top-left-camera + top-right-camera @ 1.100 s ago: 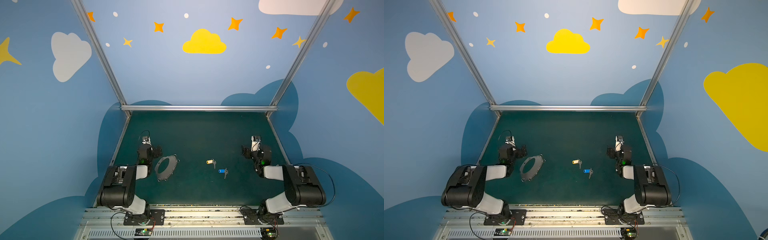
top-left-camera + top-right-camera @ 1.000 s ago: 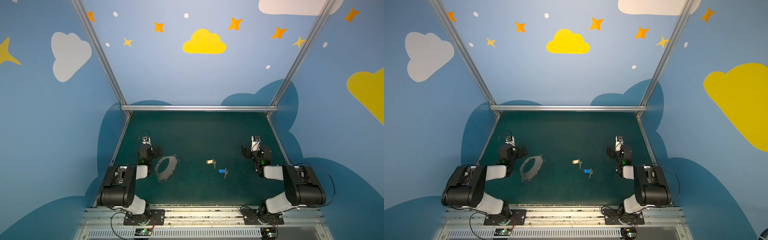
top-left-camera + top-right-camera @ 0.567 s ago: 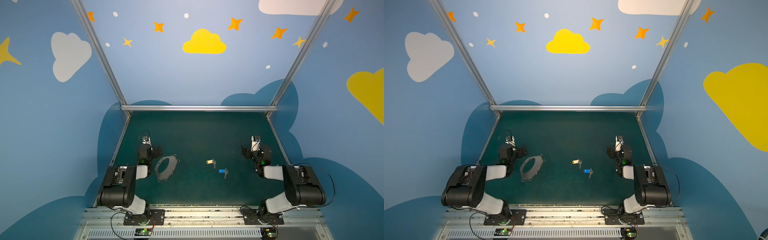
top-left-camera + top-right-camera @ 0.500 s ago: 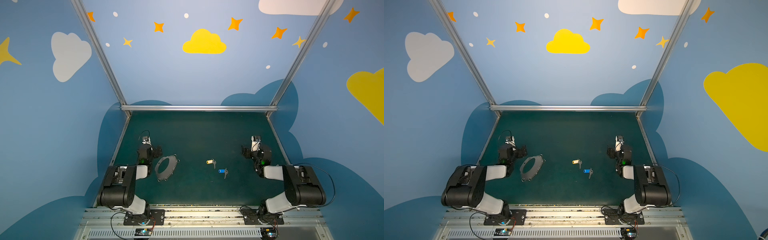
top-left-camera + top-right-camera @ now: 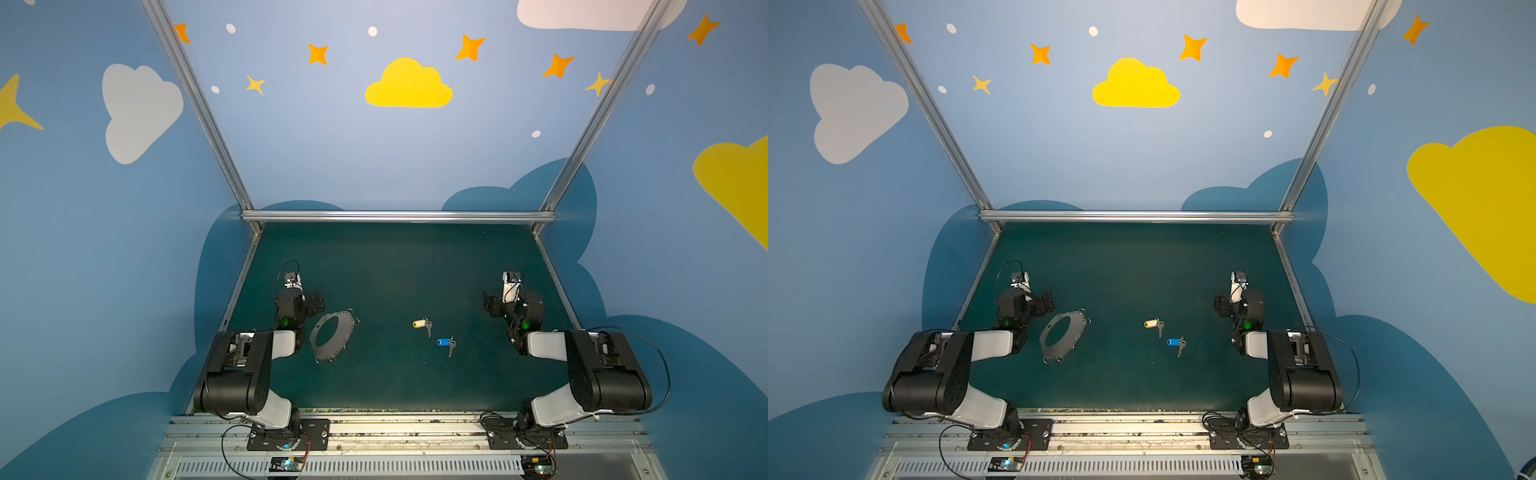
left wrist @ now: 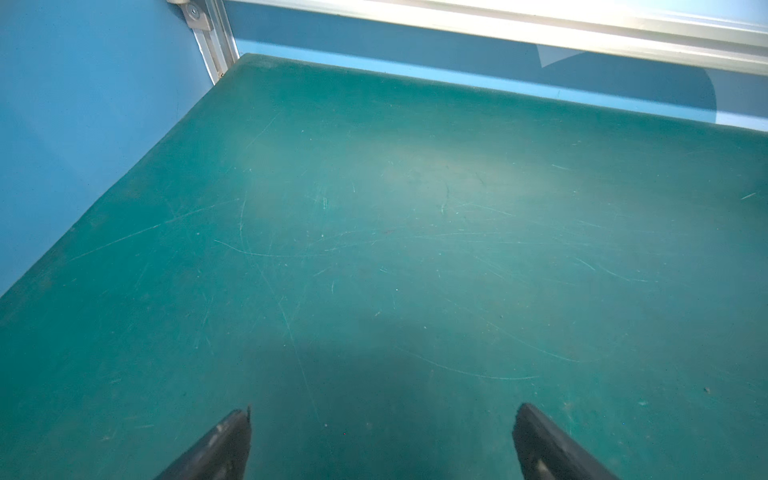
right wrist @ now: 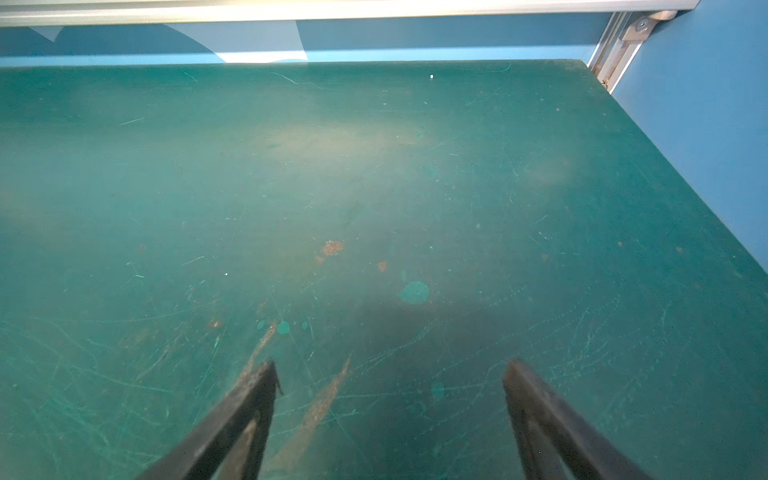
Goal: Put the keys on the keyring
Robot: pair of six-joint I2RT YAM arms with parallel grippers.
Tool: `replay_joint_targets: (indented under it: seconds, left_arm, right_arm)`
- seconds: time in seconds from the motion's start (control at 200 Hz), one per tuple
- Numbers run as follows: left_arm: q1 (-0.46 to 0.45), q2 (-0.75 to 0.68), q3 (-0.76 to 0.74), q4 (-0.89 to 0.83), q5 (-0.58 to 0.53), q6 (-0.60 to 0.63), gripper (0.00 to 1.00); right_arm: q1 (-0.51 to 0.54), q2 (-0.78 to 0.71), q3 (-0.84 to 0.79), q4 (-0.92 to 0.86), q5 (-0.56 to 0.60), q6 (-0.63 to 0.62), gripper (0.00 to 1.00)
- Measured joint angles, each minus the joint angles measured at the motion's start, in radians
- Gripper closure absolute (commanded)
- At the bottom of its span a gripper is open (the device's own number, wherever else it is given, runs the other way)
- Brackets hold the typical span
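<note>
The keyring [image 5: 341, 348] [image 5: 1073, 345], a flat grey plate with an oval hole and small wire rings on its edge, lies on the green mat left of centre. The keys lie apart from it near the middle: one with a yellow tag [image 5: 419, 323] [image 5: 1150, 323], one with a blue tag [image 5: 443, 342] [image 5: 1172, 342]. My left gripper [image 5: 305, 301] [image 6: 382, 409] sits low, just left of the keyring, open over bare mat. Well to the right of the keys is my right gripper [image 5: 509, 303] [image 7: 390, 365], also open with nothing between its fingers. Neither wrist view shows keys or keyring.
The green mat [image 5: 395, 266] is bounded by blue walls and an aluminium rail [image 5: 395, 216] at the back. Both arm bases stand on a metal rail [image 5: 395, 428] at the front edge. Scratches and rusty stains [image 7: 332, 247] mark the mat.
</note>
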Motion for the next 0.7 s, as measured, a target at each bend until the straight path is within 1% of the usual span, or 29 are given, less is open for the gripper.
replay_joint_targets:
  seconds: [0.436,0.511,0.561,0.631,0.701]
  left_arm:
    - [0.001,0.0,0.0,0.0,0.001,0.0,0.01]
    - [0.001,-0.001,0.006,-0.011,-0.016,-0.019,0.01]
    - [0.002,-0.013,0.037,-0.082,-0.039,-0.032,0.01]
    - [0.003,-0.048,0.12,-0.207,-0.055,-0.039,0.01]
    - [0.004,-0.101,0.19,-0.279,-0.072,-0.072,0.01]
  right_arm:
    - [0.0,0.0,0.0,0.0,-0.001,0.0,0.13]
    - [0.0,0.0,0.0,0.0,0.005,0.002,0.13]
    - [0.0,-0.013,0.005,-0.023,0.014,0.002,0.13]
    - [0.002,-0.064,0.043,-0.144,0.023,0.002,0.13]
    - [0.002,-0.135,0.104,-0.253,0.027,0.016,0.13]
